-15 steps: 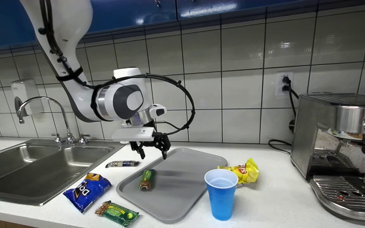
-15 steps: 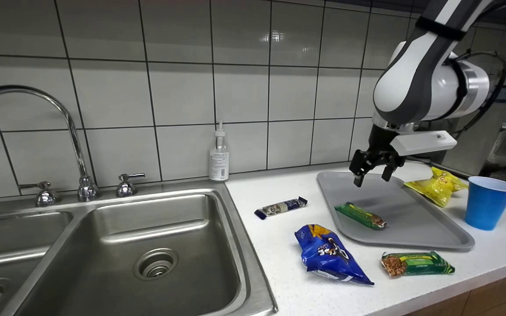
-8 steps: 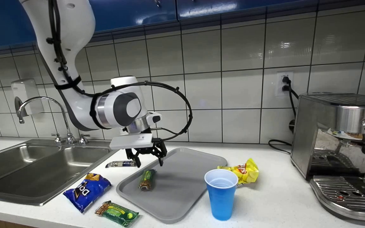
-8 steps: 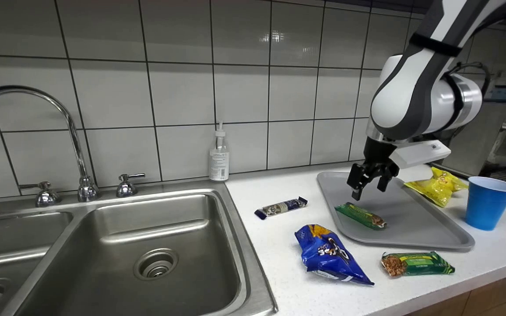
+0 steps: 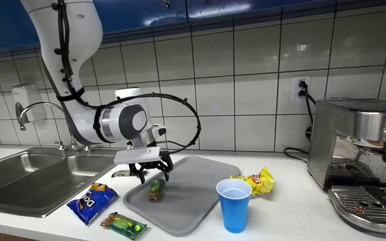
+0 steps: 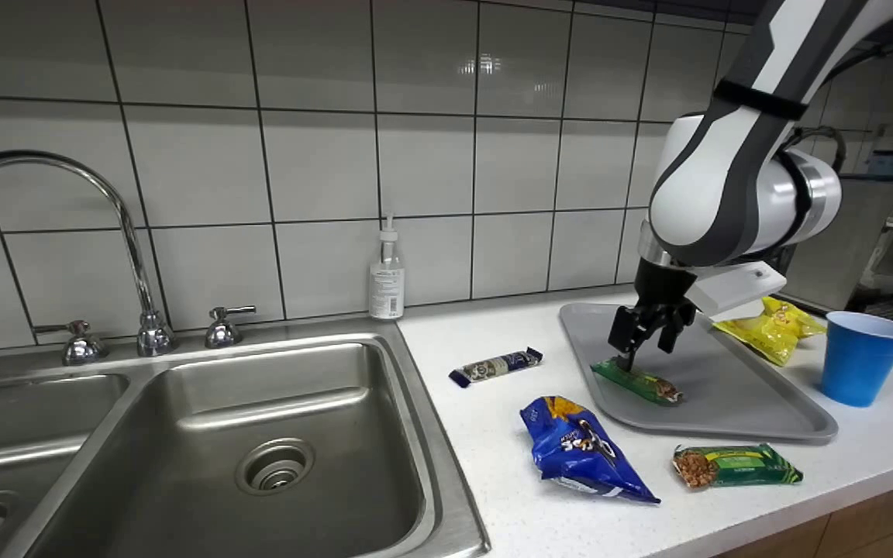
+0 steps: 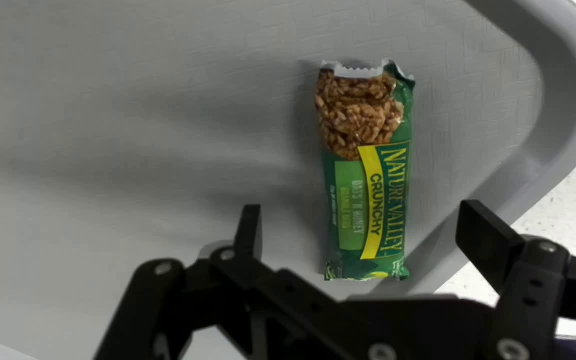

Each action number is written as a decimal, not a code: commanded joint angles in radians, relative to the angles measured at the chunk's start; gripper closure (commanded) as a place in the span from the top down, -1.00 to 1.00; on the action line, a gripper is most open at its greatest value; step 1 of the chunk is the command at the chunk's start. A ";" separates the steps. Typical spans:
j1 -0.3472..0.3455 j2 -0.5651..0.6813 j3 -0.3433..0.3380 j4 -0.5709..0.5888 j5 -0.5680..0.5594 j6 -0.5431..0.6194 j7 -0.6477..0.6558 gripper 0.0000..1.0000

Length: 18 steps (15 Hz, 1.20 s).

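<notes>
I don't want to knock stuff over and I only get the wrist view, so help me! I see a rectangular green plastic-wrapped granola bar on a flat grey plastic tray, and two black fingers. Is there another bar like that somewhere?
Observer: Yes, a second rectangular green plastic-wrapped bar lies on the white speckled countertop, outside the tray.
Operator: Could I tip something over?
Observer: Maybe: a tapered blue plastic cup stands upright beside the tray.
Operator: Am I way up high?
Observer: No, the black two-fingered gripper hangs low, close to the first granola bar. I can't tell whether they touch.
</notes>
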 commanded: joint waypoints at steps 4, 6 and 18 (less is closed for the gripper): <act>0.005 0.051 -0.004 0.025 -0.020 0.031 -0.017 1.00; -0.001 0.065 0.002 0.034 -0.015 0.029 -0.020 1.00; -0.019 0.082 0.020 0.041 -0.007 0.038 -0.034 0.17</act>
